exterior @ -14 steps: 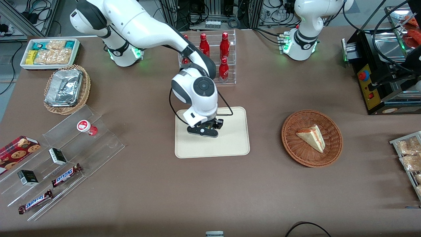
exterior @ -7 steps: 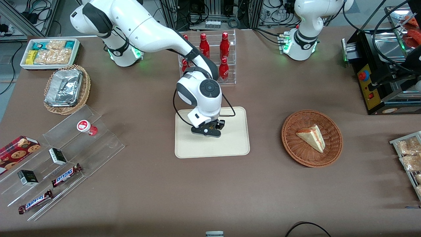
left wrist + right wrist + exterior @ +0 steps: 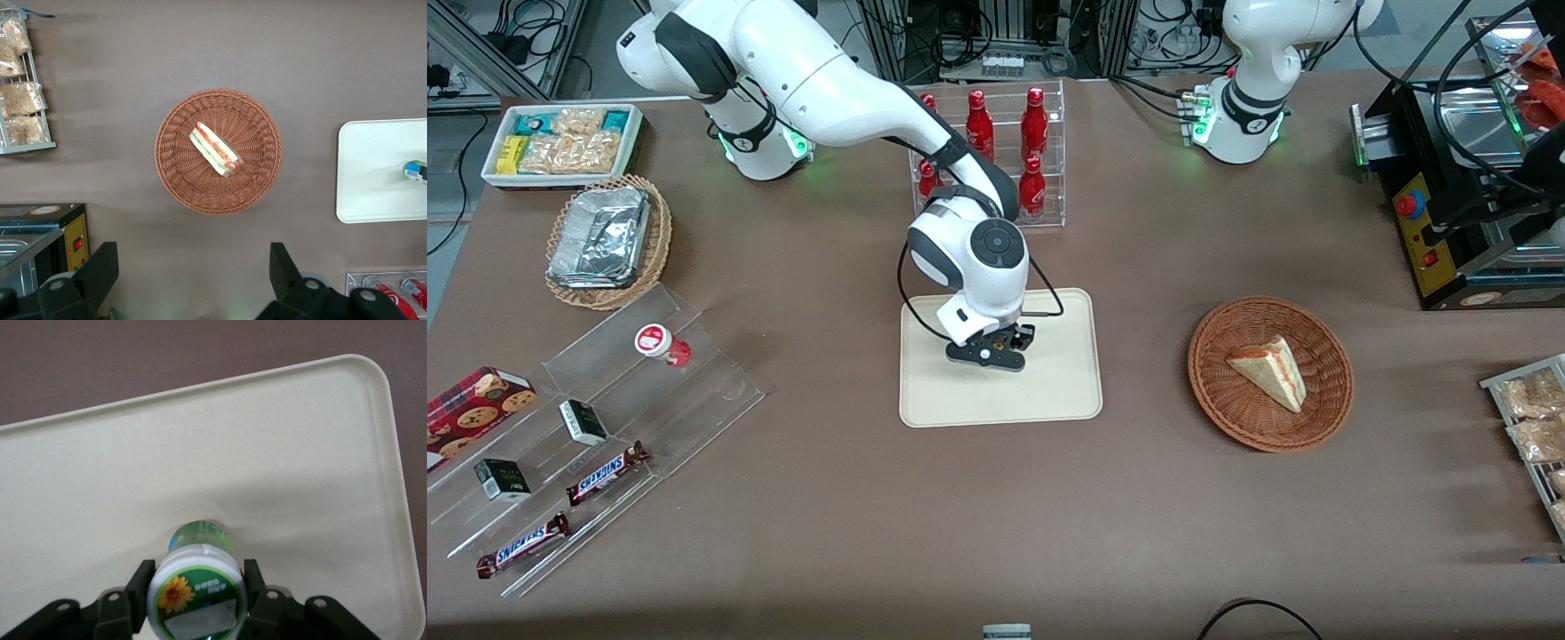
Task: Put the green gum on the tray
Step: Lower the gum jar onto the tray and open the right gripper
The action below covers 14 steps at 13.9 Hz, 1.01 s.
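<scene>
Standing upright between clamped gripper [image 3: 197,597] fingers, green gum [image 3: 195,590] over the tray [image 3: 320,453]

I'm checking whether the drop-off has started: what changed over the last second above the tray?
The pincer lowered the green gum a little, above the tray. Its fingers are shut on the bottle, nothing let go. The red gum bottle, Snickers bars and sandwich basket stayed put.
</scene>
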### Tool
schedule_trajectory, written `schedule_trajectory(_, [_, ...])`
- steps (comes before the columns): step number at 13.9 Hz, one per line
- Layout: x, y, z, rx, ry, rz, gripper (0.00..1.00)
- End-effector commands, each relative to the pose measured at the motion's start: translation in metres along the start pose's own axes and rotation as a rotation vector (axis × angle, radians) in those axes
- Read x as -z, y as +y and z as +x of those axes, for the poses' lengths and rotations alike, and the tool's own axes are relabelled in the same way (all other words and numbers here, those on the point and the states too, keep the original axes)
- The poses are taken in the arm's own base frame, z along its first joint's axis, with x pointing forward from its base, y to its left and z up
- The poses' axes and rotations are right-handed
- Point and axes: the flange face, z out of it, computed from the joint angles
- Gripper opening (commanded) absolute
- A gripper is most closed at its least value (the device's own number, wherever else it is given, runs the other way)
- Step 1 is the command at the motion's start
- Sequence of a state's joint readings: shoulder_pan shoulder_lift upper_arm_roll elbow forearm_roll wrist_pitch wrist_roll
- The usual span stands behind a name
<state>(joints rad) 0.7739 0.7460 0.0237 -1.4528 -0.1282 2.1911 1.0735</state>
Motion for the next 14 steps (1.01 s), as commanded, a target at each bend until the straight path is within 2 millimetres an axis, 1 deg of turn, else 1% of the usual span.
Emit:
schedule_trajectory(1, [-0.004,-0.003,0.000,-0.020,-0.001,0.011,0.21])
schedule_trajectory(2, [-0.004,-0.003,0.000,-0.023,-0.002,0.011,0.30])
schedule_trajectory(3, [-0.004,-0.003,0.000,-0.023,-0.002,0.011,0.45])
schedule_trajectory(4, [-0.004,-0.003,0.000,-0.023,-0.002,0.011,0.70])
schedule_trajectory(5, [-0.004,-0.002,0.001,-0.024,-0.002,0.011,0.97])
schedule_trajectory(7, [0.004,-0.002,0.003,-0.022,0.004,0.020,0.99])
schedule_trajectory(8, [0.008,0.002,0.011,-0.028,0.005,0.023,0.99])
schedule_trajectory(9, [0.025,0.005,0.016,-0.035,0.009,0.036,0.99])
schedule_trajectory(10, [0.047,0.009,0.020,-0.051,-0.002,0.052,0.99])
schedule_trajectory(11, [0.070,0.021,0.033,-0.081,-0.017,0.065,0.99])
schedule_trajectory(12, [0.098,0.032,0.042,-0.077,-0.035,0.083,0.99])
schedule_trajectory(14, [0.148,0.063,0.058,-0.039,-0.086,0.101,0.99])
